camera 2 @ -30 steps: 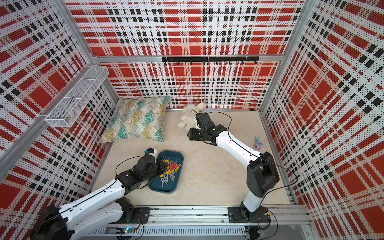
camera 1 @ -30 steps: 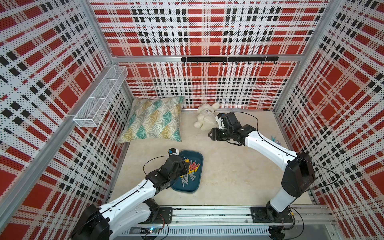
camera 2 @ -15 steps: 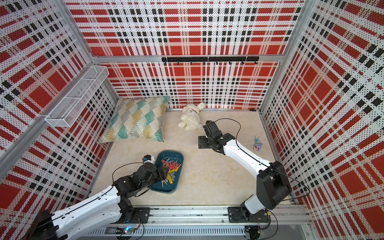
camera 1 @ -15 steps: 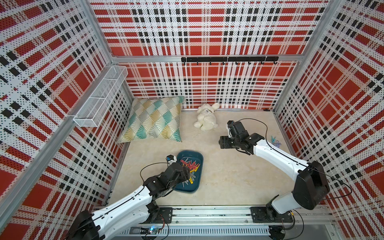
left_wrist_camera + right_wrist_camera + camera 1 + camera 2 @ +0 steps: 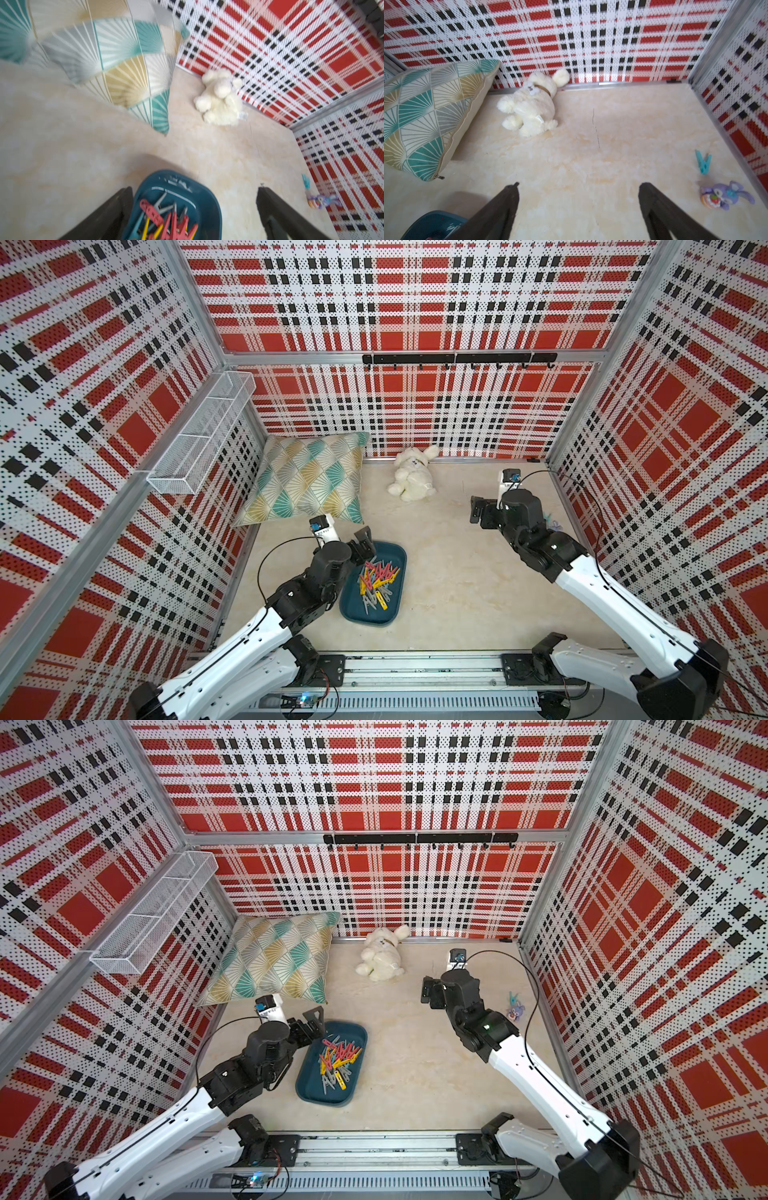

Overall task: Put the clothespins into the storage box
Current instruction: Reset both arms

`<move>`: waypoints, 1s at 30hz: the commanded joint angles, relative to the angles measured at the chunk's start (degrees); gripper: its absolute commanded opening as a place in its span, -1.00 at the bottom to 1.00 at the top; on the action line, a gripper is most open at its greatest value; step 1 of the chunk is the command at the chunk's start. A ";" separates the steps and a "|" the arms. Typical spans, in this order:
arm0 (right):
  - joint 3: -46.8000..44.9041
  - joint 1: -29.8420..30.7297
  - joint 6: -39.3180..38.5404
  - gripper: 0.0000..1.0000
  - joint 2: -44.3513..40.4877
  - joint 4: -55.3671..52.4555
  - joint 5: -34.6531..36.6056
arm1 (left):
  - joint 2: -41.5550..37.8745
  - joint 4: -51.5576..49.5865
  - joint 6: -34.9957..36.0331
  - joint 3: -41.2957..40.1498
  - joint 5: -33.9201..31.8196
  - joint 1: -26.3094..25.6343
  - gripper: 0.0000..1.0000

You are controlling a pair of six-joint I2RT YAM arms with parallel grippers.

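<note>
Both arms have shifted in the last second. The left arm (image 5: 232, 655) was poised over the middle of the storage box (image 5: 374, 616) with its tips pinched together. Now the left fingers (image 5: 116, 207) are spread wide at the box's far end, on the side of the patterned cushion (image 5: 307, 477). The left wrist view shows that end of the box below and between them, and nothing is gripped. My reading is that a peg has just been let go into the pile.

The right arm (image 5: 615, 605) was stretched toward the white plush rabbit (image 5: 411, 479) at the back wall and has since drawn away to the right side of the desk (image 5: 457, 593). The right fingers (image 5: 502, 203) are parted wide over bare desk and hold nothing.

The clothespins (image 5: 376, 578) lie heaped in the storage box in red, yellow and grey, none hanging over its rim in both top views. One light blue clothespin (image 5: 703, 164) lies out on the desk near the right wall, just beside a small purple toy (image 5: 724, 197) and well apart from the box.

The task therefore looks nearly done, with that single peg left as far as the frames show. The right arm is much the nearer one, and its open fingers suit a pick there, though the peg lies off to one side of them and close to the toy. I cannot tell whether any peg is hidden behind the cushion or the rabbit.
</note>
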 commanded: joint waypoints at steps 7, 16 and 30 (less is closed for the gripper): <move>-3.97 -1.67 -22.36 1.00 -3.45 21.05 7.55 | 4.69 19.82 25.07 5.46 -7.21 5.96 0.99; -19.18 -18.68 -20.48 1.00 -1.34 34.42 -2.26 | 2.99 40.71 29.81 -17.22 0.65 24.33 0.99; -41.90 -22.30 -22.41 1.00 14.12 72.75 -4.36 | 16.33 79.35 31.64 -36.75 7.79 38.34 0.99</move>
